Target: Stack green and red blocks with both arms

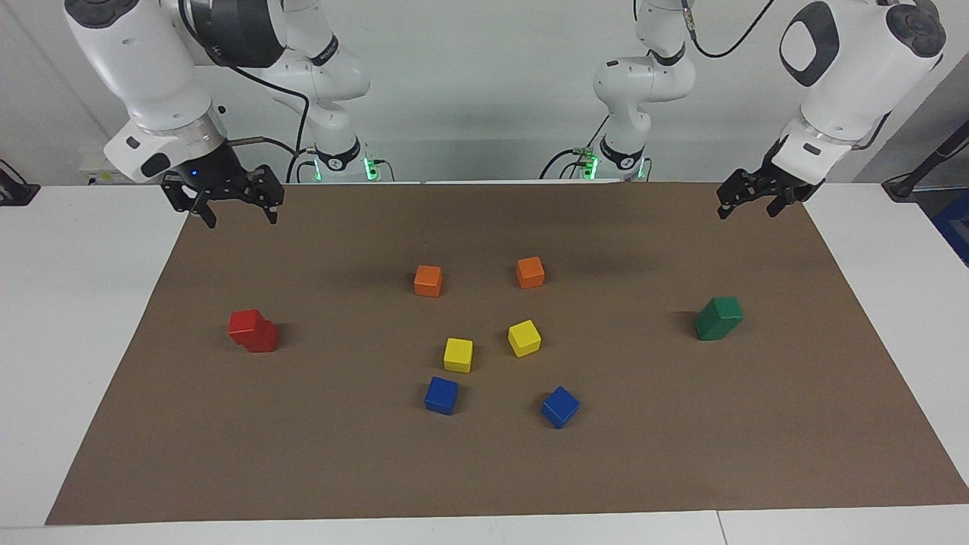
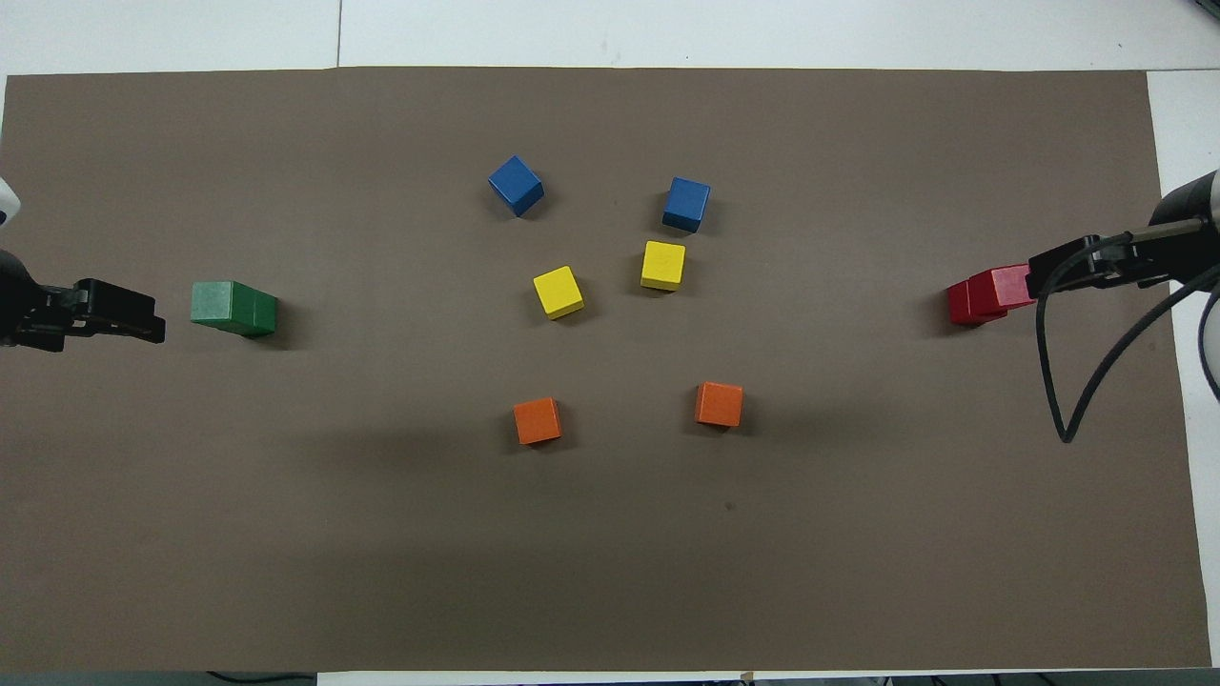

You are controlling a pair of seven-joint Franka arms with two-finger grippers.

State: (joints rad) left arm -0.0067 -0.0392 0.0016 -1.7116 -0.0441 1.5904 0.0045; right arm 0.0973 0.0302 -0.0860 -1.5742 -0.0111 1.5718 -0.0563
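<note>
- We see 2 red blocks stacked, the upper one skewed and overhanging, on the mat below the right gripper, whose fingers hang spread and empty.
- 2 green blocks stand stacked, slightly offset, below the left gripper; its fingers look parted and empty.
- We judge the red stack the riskier: a bump from our descending arm could topple that overhanging cube.
- Orange, yellow and blue cubes lie mid-mat, well clear of both grippers.
</note>
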